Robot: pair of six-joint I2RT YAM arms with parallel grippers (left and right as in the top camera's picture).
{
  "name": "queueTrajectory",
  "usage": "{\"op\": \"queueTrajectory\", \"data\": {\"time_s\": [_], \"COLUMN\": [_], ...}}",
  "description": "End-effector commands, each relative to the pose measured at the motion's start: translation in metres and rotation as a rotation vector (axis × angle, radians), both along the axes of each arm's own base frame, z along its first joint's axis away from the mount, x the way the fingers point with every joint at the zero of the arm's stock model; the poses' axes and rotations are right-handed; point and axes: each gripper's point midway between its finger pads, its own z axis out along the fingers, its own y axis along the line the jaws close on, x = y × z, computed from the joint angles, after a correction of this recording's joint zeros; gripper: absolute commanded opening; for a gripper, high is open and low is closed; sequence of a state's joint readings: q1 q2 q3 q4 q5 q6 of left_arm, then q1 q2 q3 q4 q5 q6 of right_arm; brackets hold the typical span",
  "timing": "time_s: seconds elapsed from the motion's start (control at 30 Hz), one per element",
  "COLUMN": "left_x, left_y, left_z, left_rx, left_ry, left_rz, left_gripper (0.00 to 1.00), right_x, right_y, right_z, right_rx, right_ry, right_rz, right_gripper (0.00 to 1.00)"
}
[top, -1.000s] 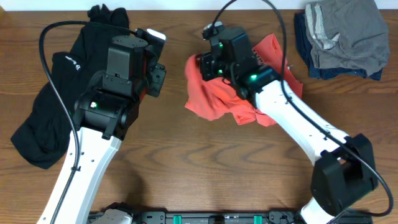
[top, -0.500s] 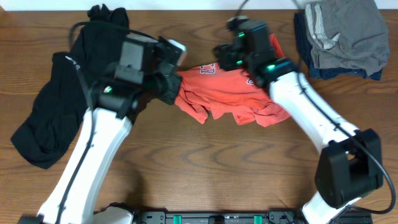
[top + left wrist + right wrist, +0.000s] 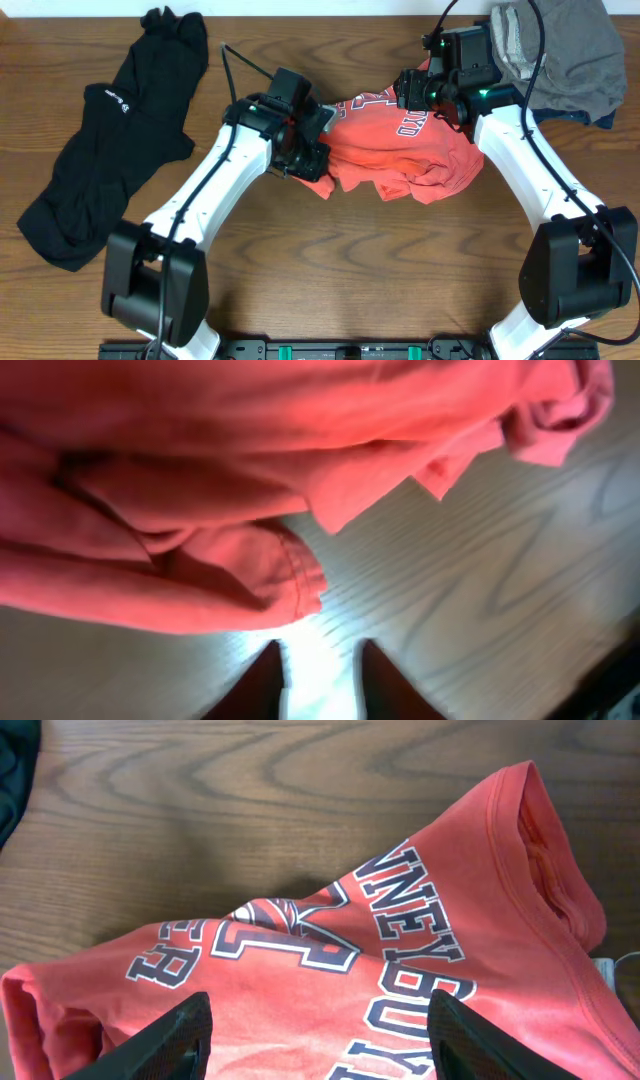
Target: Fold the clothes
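Slightly parted left gripper (image 3: 320,678) beside red-orange T-shirt (image 3: 400,152), right gripper (image 3: 320,1035) wide above it

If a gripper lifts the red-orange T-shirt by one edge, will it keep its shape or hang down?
Probably floppy: the red-orange T-shirt lies rumpled in soft folds, so it would likely hang and drape. Pushed, it seems apt to bunch rather than slide, as its hem curls on the wooden table. It looks light.

Wooden table (image 3: 330,270) with swirling grain; at 6 o'clock a black rail (image 3: 250,351) with green clips (image 3: 285,352) along its edge
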State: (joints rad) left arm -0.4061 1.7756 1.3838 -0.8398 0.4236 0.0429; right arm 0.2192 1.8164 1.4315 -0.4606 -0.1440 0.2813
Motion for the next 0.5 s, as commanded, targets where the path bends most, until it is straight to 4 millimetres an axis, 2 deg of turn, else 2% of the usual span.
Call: {"op": "queueTrajectory", "data": {"time_s": [0.0, 0.13, 0.3, 0.37, 0.47], "left_x": [-0.003, -0.004, -0.004, -0.007, -0.005], "left_y": [-0.001, 0.003, 0.028, 0.031, 0.034], "left_z": [-0.008, -0.017, -0.031, -0.035, -0.039], "left_rx": [-0.01, 0.023, 0.166, 0.181, 0.192], "left_ry": [0.079, 0.106, 0.11, 0.116, 0.112], "left_rz": [0.095, 0.126, 0.197, 0.202, 0.24], "left_gripper": [0.35, 0.41, 0.58, 0.65, 0.69], "right_x": [0.002, 0.001, -0.001, -0.001, -0.001], "right_y": [-0.005, -0.005, -0.005, -0.005, -0.005], "right_z": [0.02, 0.019, 0.016, 0.016, 0.016], "right_rx": [0.016, 0.016, 0.01, 0.009, 0.008], "right_ry": [-0.038, -0.035, -0.022, -0.02, -0.022], "right_rz": [-0.008, -0.008, -0.005, -0.005, -0.003], "right_gripper": [0.67, 0.68, 0.68, 0.68, 0.68]}}
